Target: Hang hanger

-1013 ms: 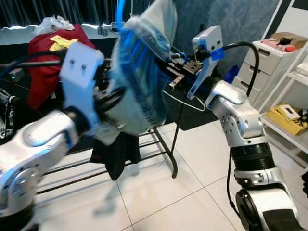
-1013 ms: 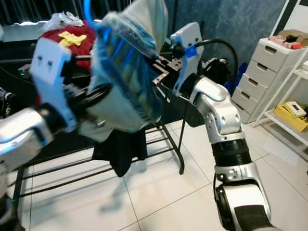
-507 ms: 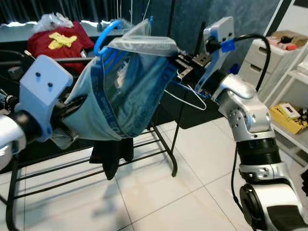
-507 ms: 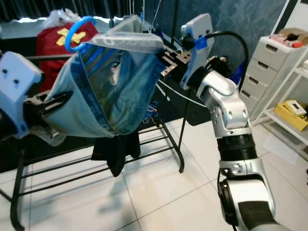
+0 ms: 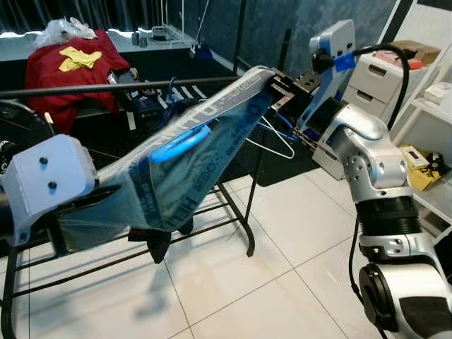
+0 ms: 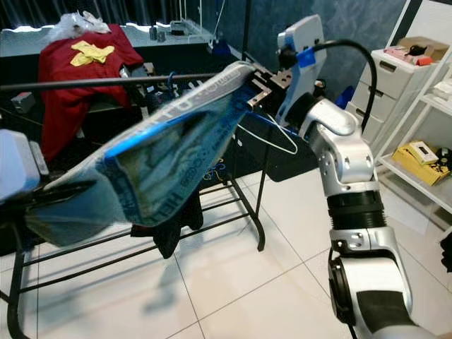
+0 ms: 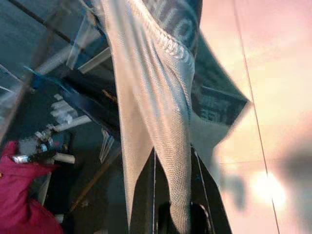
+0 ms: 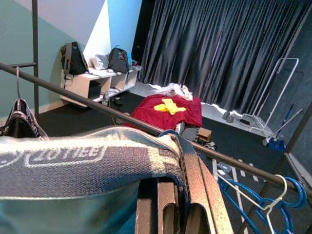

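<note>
Landmark: the black rail point(image 5: 127, 87) of the clothes rack.

Nearest, below and in front of the rail: the left gripper point(image 7: 179, 214), dark fingers pinched on the lower edge of a light blue mesh garment point(image 5: 176, 169). In the left wrist view the weave is fine, pale, with a dark printed waistband.

The garment stretches taut, rising from the left gripper toward the rail's right end. A bright blue hanger point(image 5: 182, 143) shows through the fabric as a curved plastic band inside the cloth, in front of and slightly below the rail. Its hook is not clearly visible.

At the rail's right end: the right gripper point(image 8: 168, 195), jaws clamped on the waistband, which carries pale lettering. A white wire hanger point(image 5: 277, 141) dangles just below this gripper, with blue hangers point(image 8: 285, 195) beside it near the rail.

Under the rail: a dark garment point(image 5: 159, 240) hangs by the rack's lower bars, over white floor tiles point(image 5: 282, 282).

Behind the rail: a red shirt point(image 5: 67, 70) with a yellow patch on a dark counter. Far right of the rail: a white drawer unit point(image 5: 381, 78) and shelves.
</note>
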Tool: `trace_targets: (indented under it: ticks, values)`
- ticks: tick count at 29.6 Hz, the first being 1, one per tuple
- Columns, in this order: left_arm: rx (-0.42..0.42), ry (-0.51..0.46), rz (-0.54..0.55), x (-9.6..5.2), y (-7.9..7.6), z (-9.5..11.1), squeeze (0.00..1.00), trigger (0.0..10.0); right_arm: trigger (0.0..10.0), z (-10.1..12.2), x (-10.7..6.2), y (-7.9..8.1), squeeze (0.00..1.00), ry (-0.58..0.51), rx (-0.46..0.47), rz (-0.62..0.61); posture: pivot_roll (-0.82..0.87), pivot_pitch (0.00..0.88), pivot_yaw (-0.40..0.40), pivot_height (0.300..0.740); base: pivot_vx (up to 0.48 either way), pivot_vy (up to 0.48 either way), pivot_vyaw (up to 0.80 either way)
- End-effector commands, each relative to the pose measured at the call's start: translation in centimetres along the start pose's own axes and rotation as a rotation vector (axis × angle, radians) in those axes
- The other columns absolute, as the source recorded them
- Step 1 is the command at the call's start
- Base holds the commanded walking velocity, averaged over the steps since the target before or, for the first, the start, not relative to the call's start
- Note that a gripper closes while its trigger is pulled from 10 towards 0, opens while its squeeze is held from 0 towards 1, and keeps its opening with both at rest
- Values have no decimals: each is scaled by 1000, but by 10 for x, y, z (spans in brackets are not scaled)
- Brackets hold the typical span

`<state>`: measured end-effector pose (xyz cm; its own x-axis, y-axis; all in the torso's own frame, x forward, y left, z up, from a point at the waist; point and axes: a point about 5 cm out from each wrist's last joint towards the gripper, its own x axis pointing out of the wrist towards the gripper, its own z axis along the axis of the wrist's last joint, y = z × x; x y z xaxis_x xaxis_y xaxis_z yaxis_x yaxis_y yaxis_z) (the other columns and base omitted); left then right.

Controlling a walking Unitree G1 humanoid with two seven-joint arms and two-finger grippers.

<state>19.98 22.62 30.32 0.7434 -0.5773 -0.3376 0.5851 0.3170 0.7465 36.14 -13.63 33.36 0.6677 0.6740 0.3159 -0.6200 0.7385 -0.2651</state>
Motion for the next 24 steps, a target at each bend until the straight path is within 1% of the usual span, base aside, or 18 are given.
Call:
trace_targets:
  ticks: [1,2,3,4,5,7,8,10,11,13,14,16,19,20,21,22,23,24]
  values:
    - [58,65,-50,3,-1,-5,0,10000,0,4,-1,-4,0,-5,-17,-9,-28,0,-99,740,0,0,0]
    - [58,65,-50,3,-1,-5,0,10000,0,4,-1,-4,0,-5,-17,-9,-28,0,-99,740,0,0,0]
    - [91,118,-39,8,-1,-14,0,10000,0,2,-1,-1,0,-2,-5,0,-27,0,-98,740,0,0,0]
    - [91,118,-39,8,-1,-14,0,10000,0,2,-1,-1,0,-2,-5,0,-27,0,-98,740,0,0,0]
    - [103,155,20,14,3,-20,0,10000,0,-2,1,4,0,4,10,17,-28,0,-97,740,0,0,0]
    - [103,155,20,14,3,-20,0,10000,0,-2,1,4,0,4,10,17,-28,0,-97,740,0,0,0]
    - [113,155,111,22,8,-22,0,10000,0,-6,2,12,0,15,25,43,-31,0,-99,740,0,0,0]
    - [113,155,111,22,8,-22,0,10000,0,-6,2,12,0,15,25,43,-31,0,-99,740,0,0,0]
    - [112,119,172,27,11,-21,0,10000,0,-10,3,18,0,23,37,65,-37,0,-98,740,0,0,0]
    - [112,119,172,27,11,-21,0,10000,0,-10,3,18,0,23,37,65,-37,0,-98,740,0,0,0]
    - [113,68,218,29,14,-15,0,10000,0,-12,3,19,0,34,39,74,-37,0,-99,740,0,0,0]
    - [118,40,233,28,16,-14,0,10000,0,-13,2,18,0,40,39,74,-37,0,-99,740,0,0,0]
    - [118,40,233,28,16,-14,0,10000,0,-13,2,18,0,40,39,74,-37,0,-99,740,0,0,0]
    - [128,41,257,20,20,-19,0,10000,0,-14,-2,11,0,56,24,55,-41,0,-96,740,0,0,0]
    - [130,5,204,9,17,-18,0,10000,0,-14,-7,0,0,80,-3,26,-42,0,-97,740,0,0,0]
    - [130,5,204,9,17,-18,0,10000,0,-14,-7,0,0,80,-3,26,-42,0,-97,740,0,0,0]
    - [139,-18,162,2,14,-18,0,10000,0,-14,-11,-7,0,95,-21,7,-42,0,-97,740,0,0,0]
    - [146,6,82,-4,8,-20,0,10000,0,-14,-14,-14,0,109,-39,-13,-46,0,-98,740,0,0,0]
